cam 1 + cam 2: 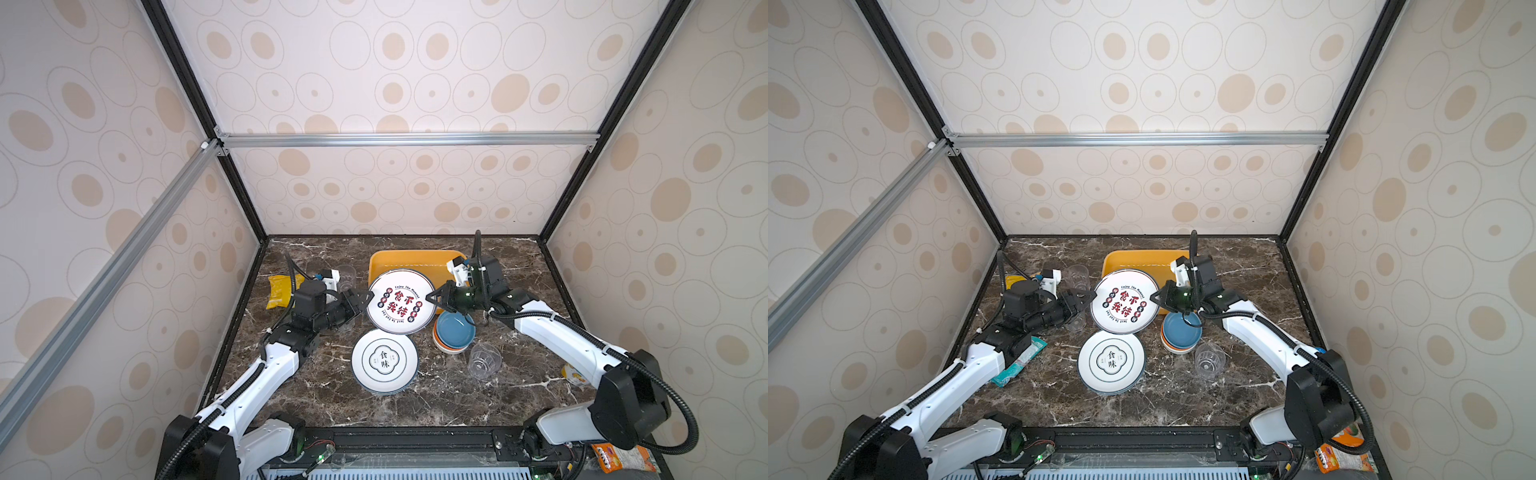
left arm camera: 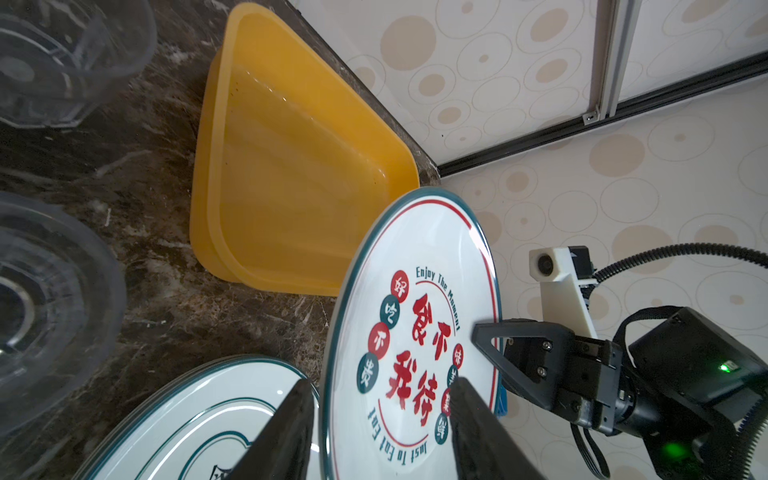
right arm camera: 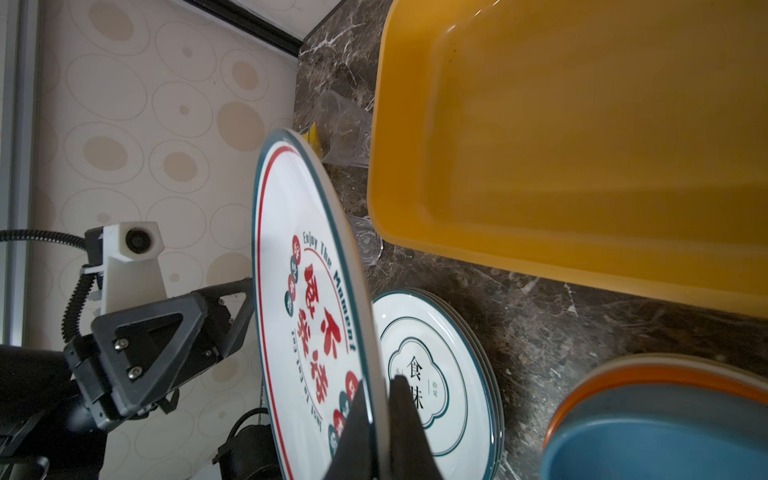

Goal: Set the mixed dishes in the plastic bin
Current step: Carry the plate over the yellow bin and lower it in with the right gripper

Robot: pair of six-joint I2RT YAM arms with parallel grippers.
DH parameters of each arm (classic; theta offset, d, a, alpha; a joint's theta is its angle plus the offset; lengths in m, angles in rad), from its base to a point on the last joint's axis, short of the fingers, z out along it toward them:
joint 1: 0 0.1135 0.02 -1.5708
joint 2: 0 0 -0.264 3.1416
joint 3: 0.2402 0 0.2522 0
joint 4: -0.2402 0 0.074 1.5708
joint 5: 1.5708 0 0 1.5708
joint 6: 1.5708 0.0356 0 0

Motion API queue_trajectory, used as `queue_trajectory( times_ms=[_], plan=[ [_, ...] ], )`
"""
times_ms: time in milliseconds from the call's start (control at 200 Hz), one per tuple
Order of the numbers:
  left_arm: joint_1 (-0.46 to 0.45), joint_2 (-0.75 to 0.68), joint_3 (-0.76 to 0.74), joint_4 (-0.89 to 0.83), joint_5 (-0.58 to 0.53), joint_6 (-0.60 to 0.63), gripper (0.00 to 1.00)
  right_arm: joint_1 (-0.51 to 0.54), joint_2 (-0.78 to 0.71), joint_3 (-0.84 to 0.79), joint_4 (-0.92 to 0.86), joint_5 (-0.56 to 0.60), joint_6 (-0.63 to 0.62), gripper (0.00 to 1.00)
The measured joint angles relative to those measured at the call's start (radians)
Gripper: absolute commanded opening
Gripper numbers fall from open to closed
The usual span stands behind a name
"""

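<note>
Showing green-rimmed white plate [image 1: 401,301] with red-black characters, right gripper [image 3: 380,384] clamped on its rim, left gripper [image 2: 381,380] parted astride opposite rim.

Bright even light, soft shadows, wide-angle edge bending, nearest cup [image 2: 41,316] blurred

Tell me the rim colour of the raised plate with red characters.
Dark green rim on the plate, red ring inside; best in the left wrist view.
</note>
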Motion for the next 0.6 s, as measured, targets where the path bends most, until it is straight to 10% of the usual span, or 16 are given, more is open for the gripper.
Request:
queue_trajectory(
  times_ms=[600],
  plan=[
    [0.007, -0.002, 0.037, -0.042, -0.041, 0.053, 0.72, -0.093, 0.230, 0.235, -0.025, 0.037, -0.018, 0.00]
  ],
)
